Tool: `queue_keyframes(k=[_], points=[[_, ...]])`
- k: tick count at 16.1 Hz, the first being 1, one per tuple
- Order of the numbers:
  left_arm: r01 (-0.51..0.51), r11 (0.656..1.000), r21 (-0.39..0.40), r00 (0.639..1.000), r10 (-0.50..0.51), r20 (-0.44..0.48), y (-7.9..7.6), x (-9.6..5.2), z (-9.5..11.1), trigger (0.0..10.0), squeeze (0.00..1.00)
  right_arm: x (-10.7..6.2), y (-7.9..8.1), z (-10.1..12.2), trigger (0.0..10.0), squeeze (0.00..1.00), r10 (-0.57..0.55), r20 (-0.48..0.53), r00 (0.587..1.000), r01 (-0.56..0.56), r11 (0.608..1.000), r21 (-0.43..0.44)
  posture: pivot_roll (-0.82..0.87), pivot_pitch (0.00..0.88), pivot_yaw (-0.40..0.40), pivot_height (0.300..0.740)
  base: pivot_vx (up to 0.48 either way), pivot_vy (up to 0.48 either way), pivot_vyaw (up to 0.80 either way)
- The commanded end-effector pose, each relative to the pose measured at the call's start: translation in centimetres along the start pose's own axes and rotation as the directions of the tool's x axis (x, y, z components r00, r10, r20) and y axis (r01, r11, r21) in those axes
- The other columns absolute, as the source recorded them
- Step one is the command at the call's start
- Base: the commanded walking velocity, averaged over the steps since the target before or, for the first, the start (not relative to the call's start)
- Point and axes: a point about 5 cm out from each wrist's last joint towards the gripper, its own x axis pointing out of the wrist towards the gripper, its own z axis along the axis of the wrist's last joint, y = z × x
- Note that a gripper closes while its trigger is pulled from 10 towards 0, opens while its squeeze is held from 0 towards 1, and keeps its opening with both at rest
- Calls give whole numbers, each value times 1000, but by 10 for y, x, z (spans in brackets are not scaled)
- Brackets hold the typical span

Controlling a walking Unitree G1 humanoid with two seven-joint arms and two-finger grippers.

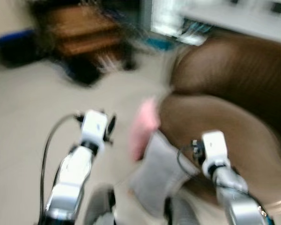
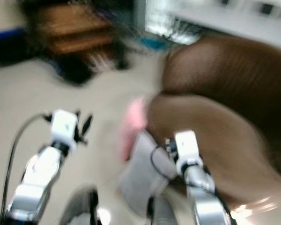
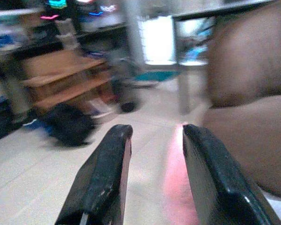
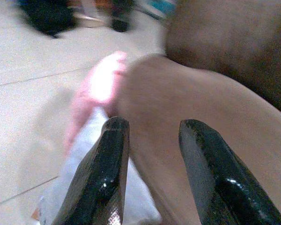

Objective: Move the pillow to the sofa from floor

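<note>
The views are blurred by motion. A pink pillow [image 1: 144,126] stands on edge on the floor against the front of the brown sofa [image 1: 225,117]. A pale grey cushion [image 1: 159,173] lies just below it, nearer to me. My left gripper [image 3: 154,136] is open and empty, held over the floor to the left of the pink pillow [image 3: 177,187]. My right gripper [image 4: 154,129] is also open and empty, raised in front of the sofa seat, with the pink pillow [image 4: 96,89] and the grey cushion [image 4: 79,187] just off its left finger.
A low wooden shelf [image 1: 79,33] stands at the back left, with a black bag [image 1: 84,70] and shoes on the floor before it. A white desk [image 1: 234,18] runs behind the sofa. Pale tiled floor [image 1: 28,108] spreads out on the left.
</note>
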Motion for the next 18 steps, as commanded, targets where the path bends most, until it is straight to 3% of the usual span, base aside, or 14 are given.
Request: queue_keyframes(k=[1, 4, 11, 16, 18], points=[[-3, 1000, -4, 1000, 3, -25, 1, -1, -5, 10000, 0, -2, 2, 1, 10000, 0, 2, 4, 1000, -2, 1000, 8, -35, 38, -6, 585, 0, 0, 0], [-5, 1000, -21, 1000, 5, -15, 1, -1, -3, 10000, 0, -2, 2, 2, 10000, 0, 4, 11, 1000, -4, 1000, -1, -35, 39, -10, 585, 0, 0, 0], [-2, 999, -38, 1000, 1, -21, 0, -3, -4, 10000, 0, -3, 2, 0, 10000, 0, 10, -5, 1000, -10, 1000, -13, -37, 45, -14, 585, 288, 0, 0], [0, 999, -38, 1000, 0, -23, 0, -3, -5, 10000, 0, -3, 2, -3, 10000, 0, 10, -13, 1000, -11, 1000, -10, -36, 48, -13, 585, 301, 0, -779], [2, 999, -38, 1000, -3, -24, 0, -3, -5, 10000, 0, -3, 2, -4, 10000, 0, 14, -11, 1000, -14, 1000, -15, -37, 47, -13, 585, 289, 0, 0]])
